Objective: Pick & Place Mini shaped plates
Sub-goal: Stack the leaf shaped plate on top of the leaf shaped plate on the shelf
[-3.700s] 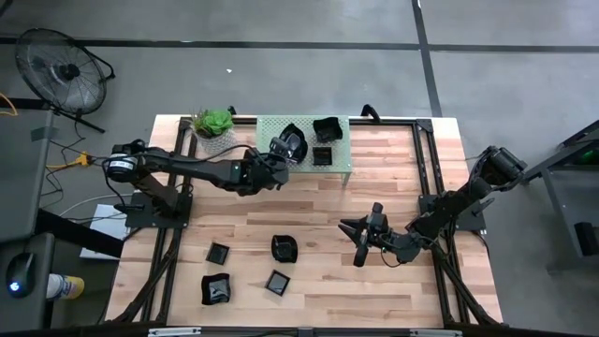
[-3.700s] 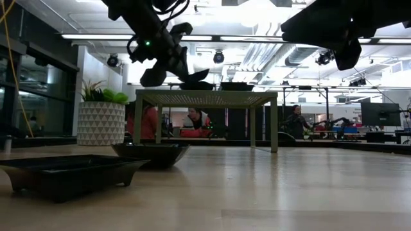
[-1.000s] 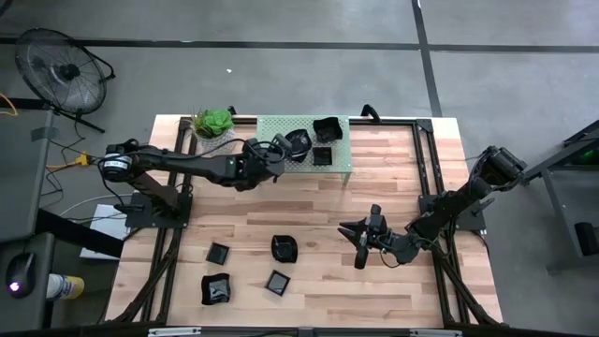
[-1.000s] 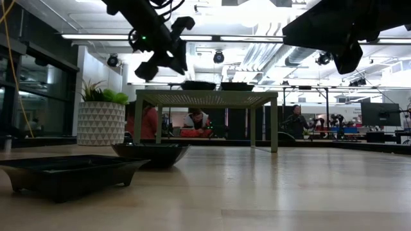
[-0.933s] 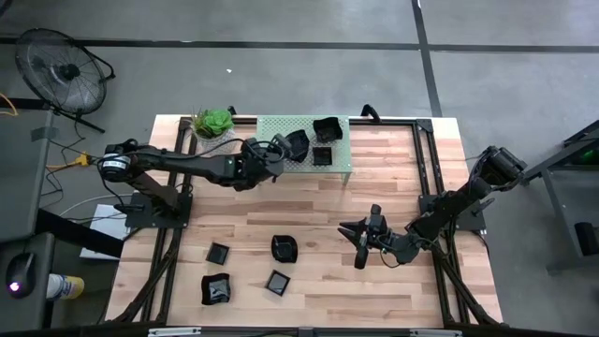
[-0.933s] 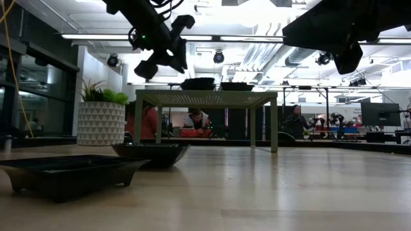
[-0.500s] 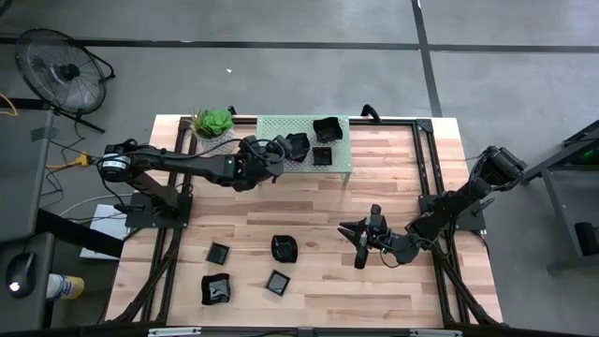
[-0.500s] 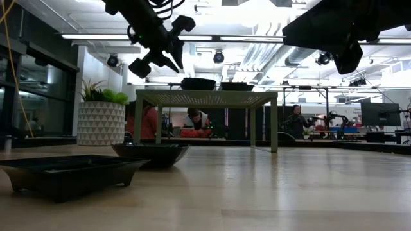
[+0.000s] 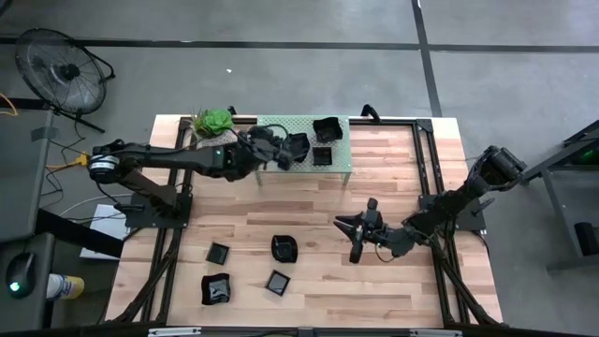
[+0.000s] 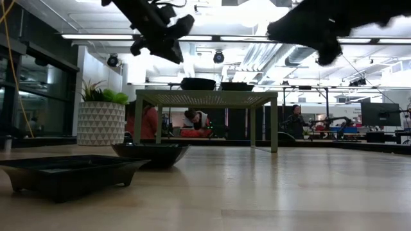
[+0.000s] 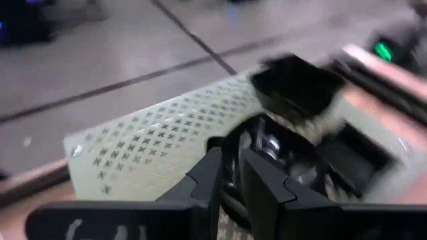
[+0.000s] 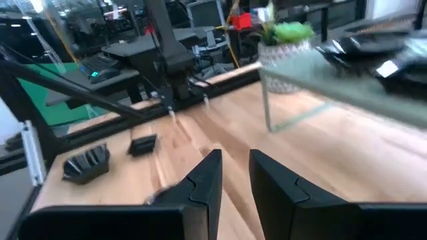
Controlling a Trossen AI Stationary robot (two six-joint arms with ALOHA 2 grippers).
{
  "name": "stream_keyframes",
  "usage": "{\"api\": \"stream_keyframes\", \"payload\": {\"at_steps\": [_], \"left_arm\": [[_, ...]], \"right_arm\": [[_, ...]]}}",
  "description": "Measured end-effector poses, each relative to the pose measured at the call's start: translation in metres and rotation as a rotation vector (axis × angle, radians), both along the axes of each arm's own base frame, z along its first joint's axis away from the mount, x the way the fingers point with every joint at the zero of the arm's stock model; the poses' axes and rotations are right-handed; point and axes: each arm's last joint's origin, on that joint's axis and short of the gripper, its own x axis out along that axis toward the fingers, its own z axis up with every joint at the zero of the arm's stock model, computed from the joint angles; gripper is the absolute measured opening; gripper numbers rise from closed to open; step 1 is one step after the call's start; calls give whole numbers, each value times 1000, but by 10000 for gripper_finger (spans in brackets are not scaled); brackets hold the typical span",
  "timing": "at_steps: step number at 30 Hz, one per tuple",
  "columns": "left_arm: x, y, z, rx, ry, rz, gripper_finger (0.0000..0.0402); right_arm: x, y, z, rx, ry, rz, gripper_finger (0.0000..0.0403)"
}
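Observation:
Several small glossy black plates are in view. Three rest on the green perforated stand (image 9: 271,128): a wavy one (image 9: 296,146), one at the far side (image 9: 327,128) and a square one (image 9: 321,156). Others lie on the wooden table (image 9: 218,253) (image 9: 284,247) (image 9: 216,288) (image 9: 277,282). My left gripper (image 11: 231,173) hovers above the stand's left part, just left of the wavy plate (image 11: 280,150). Its fingers stand a narrow gap apart with nothing between them. My right gripper (image 12: 235,167) hangs over the table's right half, likewise narrowly open with nothing in it.
A green plant in a white pot (image 9: 213,122) stands at the far left, beside the stand. The stand's legs (image 10: 138,122) rise from the far middle of the table. A dark frame runs along the table's left and right edges. Bare wood lies between the stand and the loose plates.
My left gripper has risen and drifted toward the far edge, from beside the stand's near left corner to above its top. Its wrist has rolled a good way round. The wavy plate, tilted at my left gripper's fingers before, now lies flat on the stand; the other plates have stayed where they were.

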Motion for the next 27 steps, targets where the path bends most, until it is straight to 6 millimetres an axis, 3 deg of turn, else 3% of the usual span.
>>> {"api": "stream_keyframes", "payload": {"at_steps": [5,9,14,21,27], "left_arm": [[-17,8,9,36,162,-187,53],[-31,15,15,101,304,-308,53],[-45,18,19,114,403,-495,53],[-65,7,22,51,440,-738,53],[-103,-7,20,55,351,-815,53]], "right_arm": [[37,-23,30,-104,83,25,71],[62,-52,52,-215,296,64,71],[71,-90,70,-320,512,9,71],[78,-128,82,-418,566,66,71],[78,-163,83,-295,523,-41,71]]}}
